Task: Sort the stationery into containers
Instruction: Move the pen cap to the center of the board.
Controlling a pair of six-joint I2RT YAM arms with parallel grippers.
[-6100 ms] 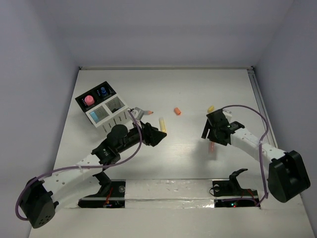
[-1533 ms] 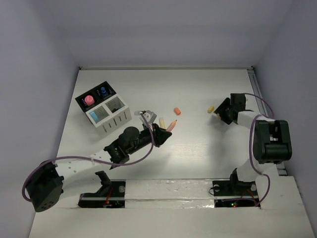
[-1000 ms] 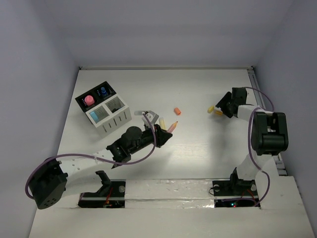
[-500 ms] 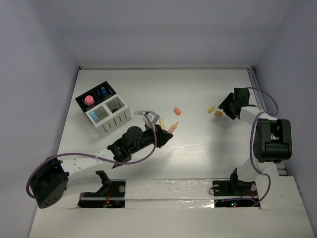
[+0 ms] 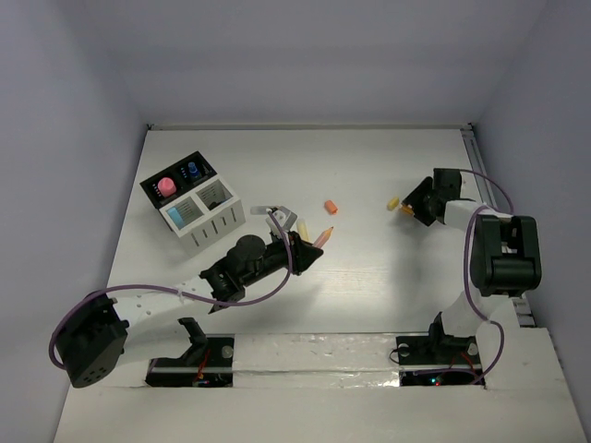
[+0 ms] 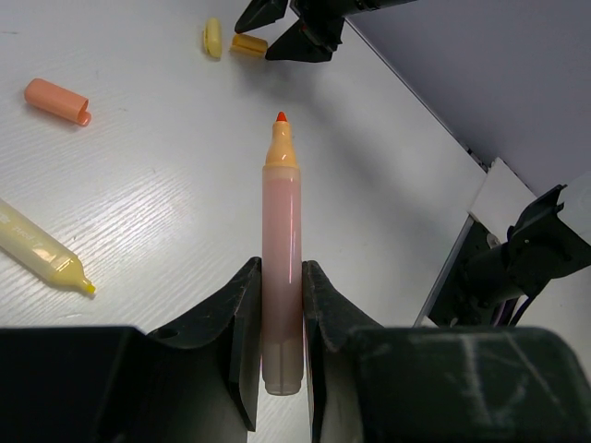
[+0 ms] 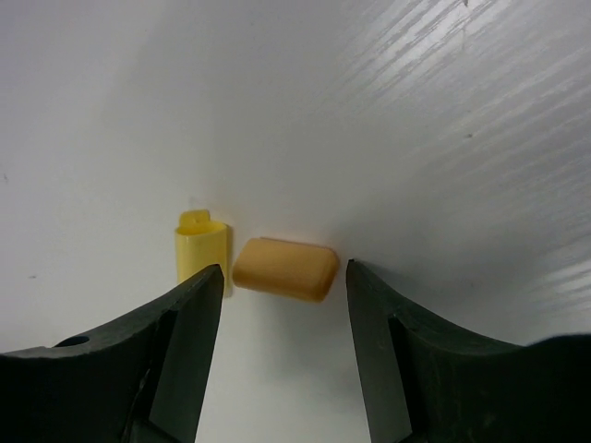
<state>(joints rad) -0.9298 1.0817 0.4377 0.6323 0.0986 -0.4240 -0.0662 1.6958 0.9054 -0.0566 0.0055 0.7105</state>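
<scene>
An uncapped marker [image 6: 282, 212], pinkish orange with a red tip, is gripped between the fingers of the left pincer [image 6: 280, 269], which are closed against its barrel. Its tip is pointed straight ahead of them. Just left of this pincer, in its wrist view, a yellow marker [image 6: 42, 254] is seen lying on the table [image 5: 369, 295]. Farther ahead and to the left lies a loose orange cap [image 6: 57, 101]. In the top view an organizer [image 5: 217, 224] is placed behind the pincer and to its left, well apart from it. A pink thing [image 5: 167, 186] and a blue-capped one [image 5: 192, 170] are held in its two black compartments, and something light blue [image 5: 183, 212] in one white compartment.

The right pincer [image 7: 282, 274] is held open, low over the table. A short orange piece [image 7: 284, 268] lies between its fingers and is touched by neither, as far as can be seen. A yellow cap [image 7: 201, 242] lies just beside that piece, at the tip of the finger on the left of the wrist view.
</scene>
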